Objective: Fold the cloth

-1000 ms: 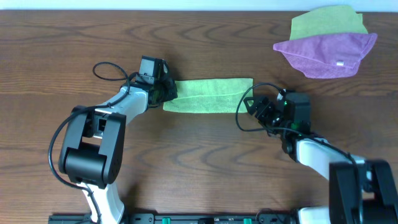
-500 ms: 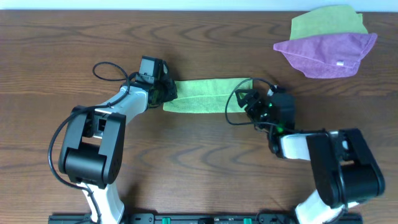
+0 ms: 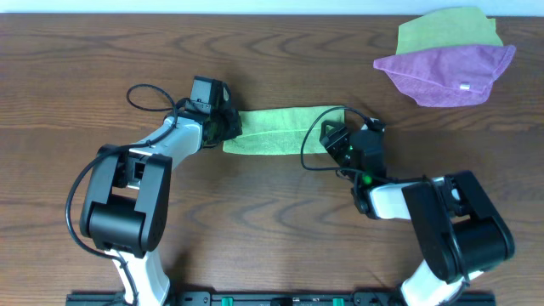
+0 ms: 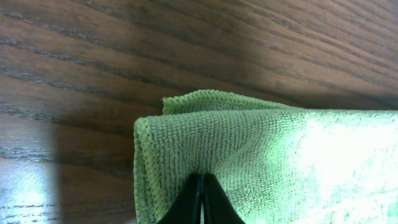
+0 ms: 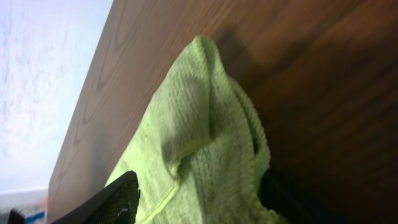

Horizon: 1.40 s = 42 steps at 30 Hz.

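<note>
The lime-green terry cloth (image 3: 280, 130) lies as a long strip on the wooden tabletop (image 3: 255, 212). The left gripper (image 3: 228, 126), its arm reaching low, pinches the left end. The right gripper (image 3: 333, 141), jaws apart, straddles the right end.

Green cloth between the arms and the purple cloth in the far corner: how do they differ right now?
The green cloth is a long narrow strip; the purple cloth is a broad rounded wedge. The green cloth lies on bare table, the purple cloth on another green cloth. The left gripper and right gripper are at the green cloth's ends; no gripper is near the purple cloth. The purple cloth lies flat; the green cloth's right end is buckled up.
</note>
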Each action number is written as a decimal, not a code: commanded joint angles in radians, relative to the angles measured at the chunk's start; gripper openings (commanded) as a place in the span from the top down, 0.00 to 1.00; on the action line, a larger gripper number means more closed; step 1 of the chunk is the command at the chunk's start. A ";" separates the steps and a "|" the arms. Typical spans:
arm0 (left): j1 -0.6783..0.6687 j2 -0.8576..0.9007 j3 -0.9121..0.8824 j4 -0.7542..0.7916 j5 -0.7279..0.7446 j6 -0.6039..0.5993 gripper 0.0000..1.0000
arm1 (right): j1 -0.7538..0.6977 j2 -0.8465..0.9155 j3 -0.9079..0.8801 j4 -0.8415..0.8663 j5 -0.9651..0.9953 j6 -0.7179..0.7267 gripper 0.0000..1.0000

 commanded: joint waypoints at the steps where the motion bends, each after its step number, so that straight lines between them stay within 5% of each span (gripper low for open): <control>1: -0.003 0.011 0.008 -0.019 -0.019 -0.004 0.94 | 0.001 0.074 0.002 -0.030 0.086 0.014 0.37; 7: -0.003 0.011 0.008 -0.019 -0.019 -0.004 0.95 | 0.001 0.141 0.054 -0.010 0.083 -0.004 0.45; 15: -0.003 0.011 0.008 -0.019 -0.018 -0.004 0.94 | 0.000 0.143 0.083 0.084 0.017 -0.206 0.93; 17: -0.001 0.011 0.008 -0.021 -0.019 -0.004 0.94 | 0.000 0.141 0.083 0.118 -0.008 -0.232 0.99; 42: 0.069 0.011 0.011 -0.036 0.004 -0.004 0.94 | 0.072 -0.081 0.167 0.051 -0.207 -0.370 0.99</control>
